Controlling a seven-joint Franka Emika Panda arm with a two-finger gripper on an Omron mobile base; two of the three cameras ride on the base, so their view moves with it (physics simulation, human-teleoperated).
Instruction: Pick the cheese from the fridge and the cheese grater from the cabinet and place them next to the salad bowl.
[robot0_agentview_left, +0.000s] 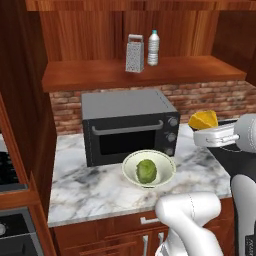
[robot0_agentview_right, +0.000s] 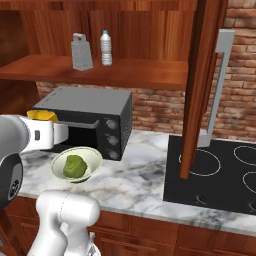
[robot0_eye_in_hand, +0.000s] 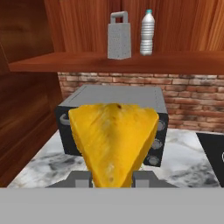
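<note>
I see end effector (robot0_eye_in_hand: 112, 177) clamped on cheese (robot0_eye_in_hand: 113, 142), wedge held above table (robot0_agentview_left: 95, 192), to right of toaster oven (robot0_agentview_left: 127, 125). Salad bowl (robot0_agentview_left: 131, 172) with lettuce ball (robot0_agentview_left: 146, 171) sits on marble just in front of oven. Cheese grater (robot0_agentview_left: 134, 53) stands upright on cabinet (robot0_agentview_left: 125, 75) shelf above, water bottle (robot0_agentview_left: 153, 48) just beside it.
</note>
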